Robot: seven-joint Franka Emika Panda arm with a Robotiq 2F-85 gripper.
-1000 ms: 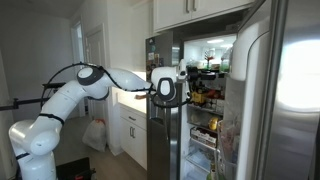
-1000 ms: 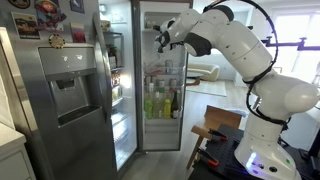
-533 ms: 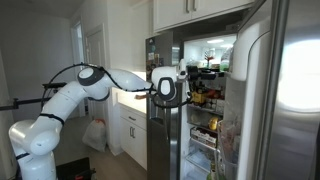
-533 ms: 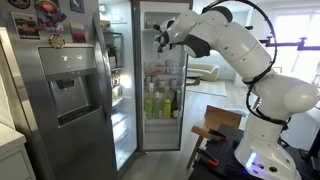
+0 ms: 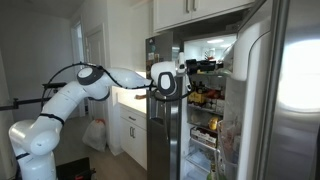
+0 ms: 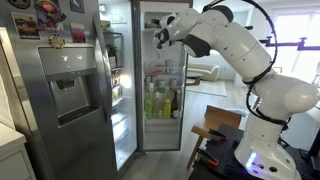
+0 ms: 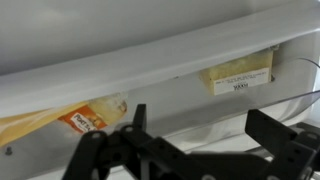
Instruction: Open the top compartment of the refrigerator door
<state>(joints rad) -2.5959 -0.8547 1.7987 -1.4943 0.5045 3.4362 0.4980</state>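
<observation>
The white label [image 7: 232, 86] on the yellow flat packet [image 7: 240, 68] is too blurred to read; your black end effector [image 7: 195, 120] stands wide apart, empty.

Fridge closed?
No, the fridge stands open, with lit bottles showing inside.

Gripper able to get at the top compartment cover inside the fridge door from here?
Probably yes. The refrigerator door stands open, and in the wrist view the gripper faces the compartment cover with nothing between them.
</observation>
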